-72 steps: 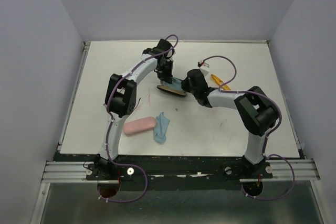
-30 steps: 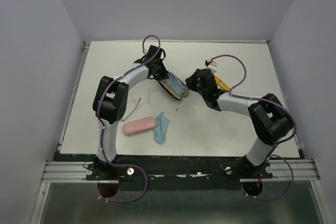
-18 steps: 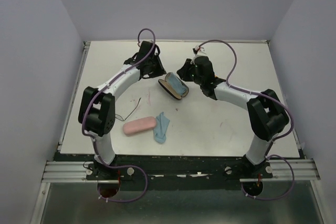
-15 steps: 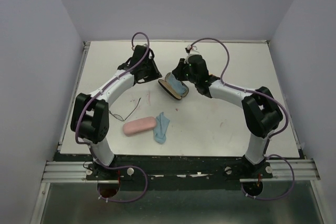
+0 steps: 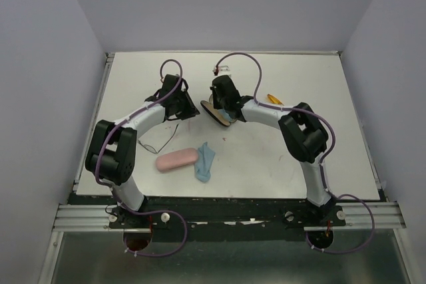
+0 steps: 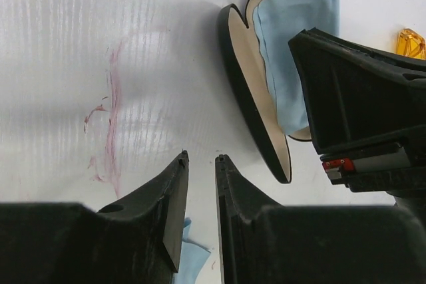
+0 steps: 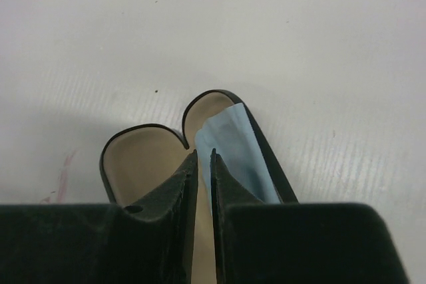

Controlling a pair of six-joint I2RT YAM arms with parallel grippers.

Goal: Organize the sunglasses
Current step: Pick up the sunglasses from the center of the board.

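On the white desk (image 5: pixel 319 157) the right end effector (image 5: pixel 221 106) hangs over an open black case (image 5: pixel 212 112), with the left end effector (image 5: pixel 188 108) just beside it. Orange sunglasses (image 5: pixel 275 100) lie beyond the right forearm; a pink case (image 5: pixel 176 159) and a light-blue cloth (image 5: pixel 205 161) sit nearer the bases

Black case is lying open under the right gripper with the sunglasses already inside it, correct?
Not quite. The black case lies open under the right gripper, but it holds only a light-blue cloth, per the right wrist view. The sunglasses lie on the table to its right, in the top view.
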